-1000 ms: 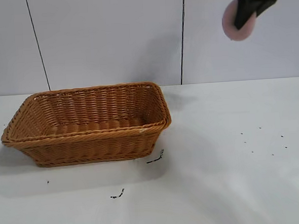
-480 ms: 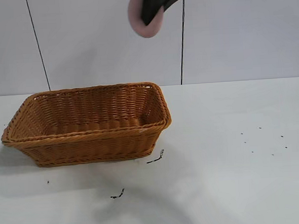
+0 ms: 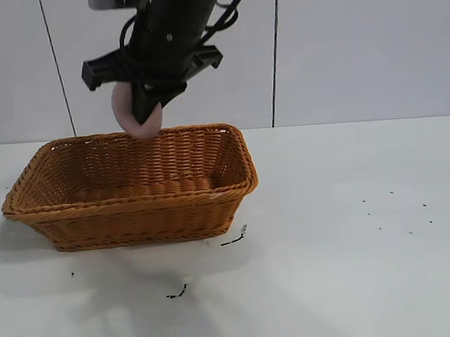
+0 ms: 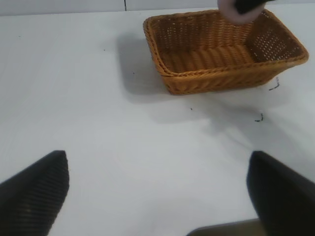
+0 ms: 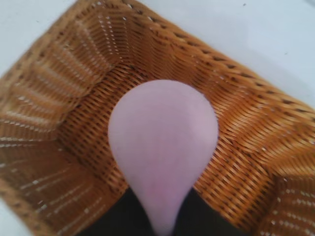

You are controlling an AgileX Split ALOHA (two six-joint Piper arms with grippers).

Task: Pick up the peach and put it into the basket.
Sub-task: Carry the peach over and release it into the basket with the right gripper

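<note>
The dusty-pink peach point(image 3: 128, 113) hangs in the air above the back rim of the orange-brown wicker basket point(image 3: 136, 212), with my right gripper point(image 3: 143, 111) shut on it. From the right wrist the peach point(image 5: 162, 147) fills the middle of the view, squeezed between the dark fingers, with the basket floor point(image 5: 74, 147) directly beneath it. My left gripper point(image 4: 157, 196) stands open low over bare table, well away from the basket point(image 4: 221, 73); the peach point(image 4: 231, 12) shows far off over that basket.
The white table point(image 3: 352, 245) carries a few small dark specks point(image 3: 233, 238) in front of the basket and to the right. A pale panelled wall point(image 3: 355, 46) stands behind the table.
The right arm has carried the peach leftward and down, from the upper right of the exterior view to just above the basket. The basket has not moved.
</note>
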